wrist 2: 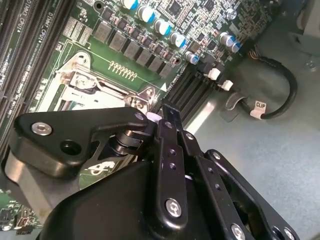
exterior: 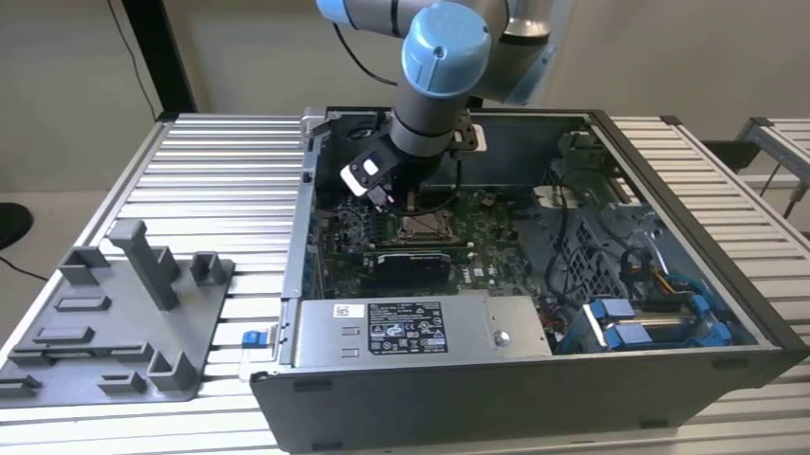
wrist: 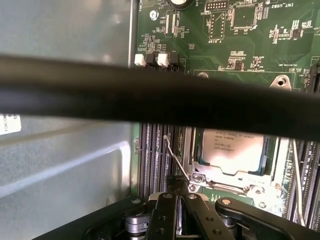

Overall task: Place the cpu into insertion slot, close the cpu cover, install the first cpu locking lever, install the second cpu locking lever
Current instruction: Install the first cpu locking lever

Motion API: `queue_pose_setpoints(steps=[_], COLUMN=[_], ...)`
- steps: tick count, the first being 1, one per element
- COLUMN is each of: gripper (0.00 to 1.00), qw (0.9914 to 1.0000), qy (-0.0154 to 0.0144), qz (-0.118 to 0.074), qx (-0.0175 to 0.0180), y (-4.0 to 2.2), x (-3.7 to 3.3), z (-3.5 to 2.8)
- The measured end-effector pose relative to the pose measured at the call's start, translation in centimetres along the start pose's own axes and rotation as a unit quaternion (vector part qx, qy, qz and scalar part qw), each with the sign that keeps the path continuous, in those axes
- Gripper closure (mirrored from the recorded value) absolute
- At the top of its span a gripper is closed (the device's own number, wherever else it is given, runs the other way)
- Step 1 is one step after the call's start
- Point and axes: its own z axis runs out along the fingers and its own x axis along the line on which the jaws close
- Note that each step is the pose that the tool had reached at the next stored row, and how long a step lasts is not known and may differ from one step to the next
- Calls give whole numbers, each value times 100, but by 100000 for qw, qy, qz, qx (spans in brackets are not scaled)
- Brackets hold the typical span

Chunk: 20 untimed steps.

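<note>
My fingers [wrist: 165, 210] are together and empty, making one narrow tip just beside the raised locking lever [wrist: 176, 157], since the cpu [wrist: 232, 152] lies already under the closed cpu cover [wrist: 196, 150].

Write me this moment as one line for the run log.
chip: seated | cover: down around chip | lever: thin rod angled up, unlatched | tool: low at cover corner, beside lever
</note>
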Motion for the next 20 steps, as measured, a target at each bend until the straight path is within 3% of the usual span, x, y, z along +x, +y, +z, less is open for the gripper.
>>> queue_pose_setpoints(steps=[20], gripper=[100], qw=[100000], qy=[-148], qz=[28], qx=[45], y=[78], x=[-7], z=[-4])
